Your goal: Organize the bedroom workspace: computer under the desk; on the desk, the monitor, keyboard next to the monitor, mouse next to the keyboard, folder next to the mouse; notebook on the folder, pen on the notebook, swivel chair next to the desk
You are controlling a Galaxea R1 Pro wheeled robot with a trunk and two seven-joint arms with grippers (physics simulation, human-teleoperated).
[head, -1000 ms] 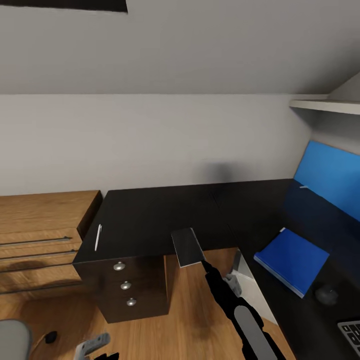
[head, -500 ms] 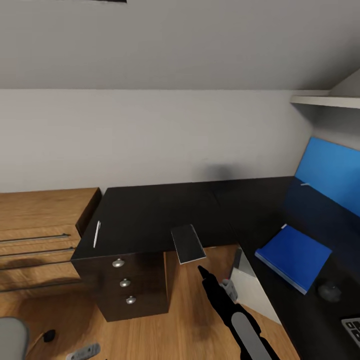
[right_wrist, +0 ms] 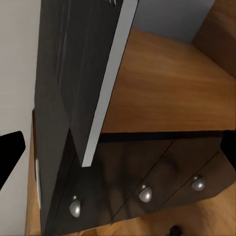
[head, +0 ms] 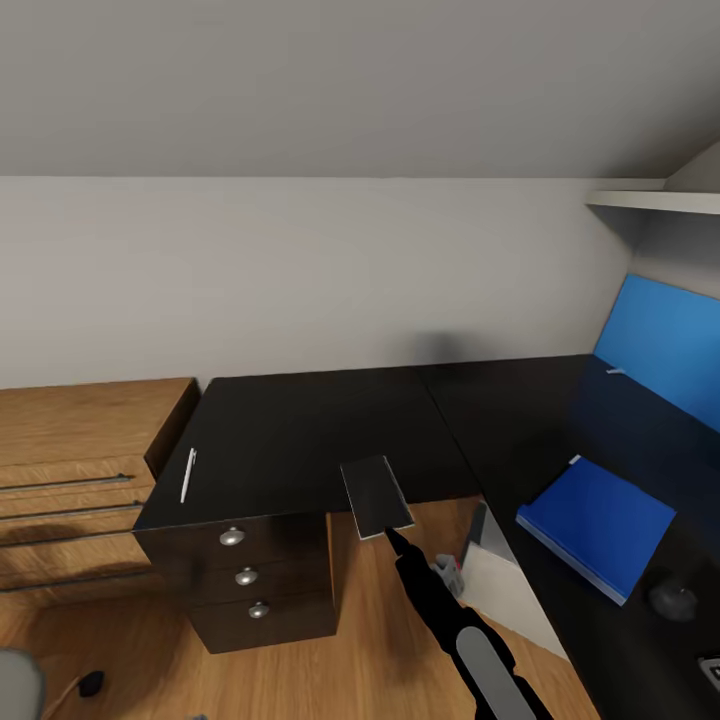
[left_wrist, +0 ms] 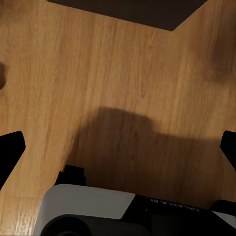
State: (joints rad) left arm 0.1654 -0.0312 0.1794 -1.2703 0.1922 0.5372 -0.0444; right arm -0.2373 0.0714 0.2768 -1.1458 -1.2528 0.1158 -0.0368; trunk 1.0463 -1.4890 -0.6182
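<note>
We see the right arm reaching forward with its pincer open around the notebook, a dark grey slab with a pale lower edge, lying on the tabletop and jutting out over its near edge, above the wood floor beside the drawer unit. In the right wrist view the notebook stands edge-on close to the lens, its pale edge running diagonally, with three round knobs of the drawers behind it. The pen lies on the tabletop near its left end, well apart from the notebook. The folder lies flat on the right wing of the tabletop, bright blue with white page edges, and the mouse sits just beside its near right corner. A corner of the keyboard shows at the right edge. The monitor with a blue screen stands on the right wing under a white shelf. A light-wood chest of drawers sits to the left of the tabletop. A bit of the chair shows at the lower left corner. In the left wrist view the left pincer points at bare floor, its fingertips spread wide apart, gripping nothing.
</note>
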